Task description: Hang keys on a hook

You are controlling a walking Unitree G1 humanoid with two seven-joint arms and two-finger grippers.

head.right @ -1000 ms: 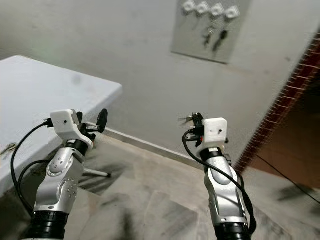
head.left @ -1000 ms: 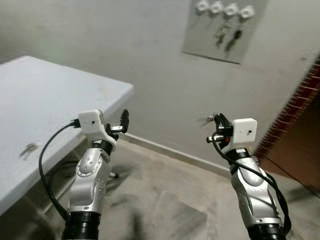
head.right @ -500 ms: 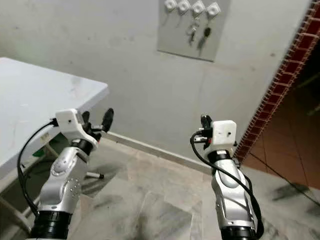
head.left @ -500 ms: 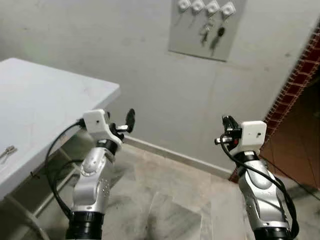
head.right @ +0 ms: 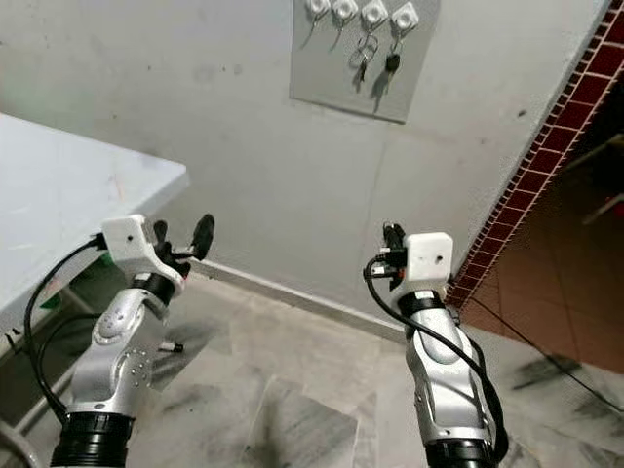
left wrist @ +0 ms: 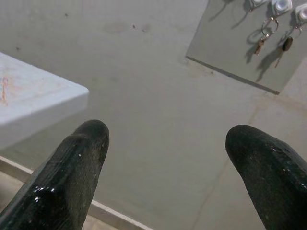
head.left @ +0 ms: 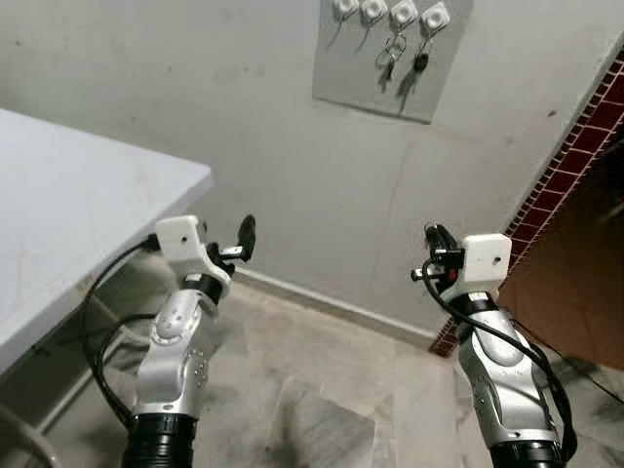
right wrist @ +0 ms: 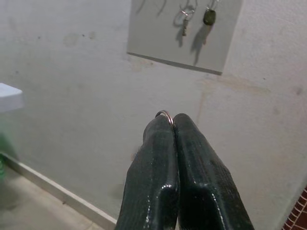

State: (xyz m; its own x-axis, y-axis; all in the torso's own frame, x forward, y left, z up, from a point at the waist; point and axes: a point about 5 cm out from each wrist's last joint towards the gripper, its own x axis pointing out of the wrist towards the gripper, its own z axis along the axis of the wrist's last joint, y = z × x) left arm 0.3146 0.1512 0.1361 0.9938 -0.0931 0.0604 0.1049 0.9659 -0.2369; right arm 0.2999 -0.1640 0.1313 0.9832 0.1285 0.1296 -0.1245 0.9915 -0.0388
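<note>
1. Right hand is clenched on a thin metal key ring; just the ring's arc peeks out at the fingertips. The key's long axis and heading cannot be told.
2. Left hand is spread, carrying nothing.
3. Grey wall panel with white hooks sits high above and well ahead of the right hand; two key sets hang there.
4. Judged: pickup done; approach, lift and hooking remain.

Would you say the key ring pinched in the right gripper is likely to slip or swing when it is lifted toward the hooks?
The key ring looks thin, smooth metal, so probably slippery. Only its edge peeks above the shut right gripper, so the hold seems shallow.
</note>
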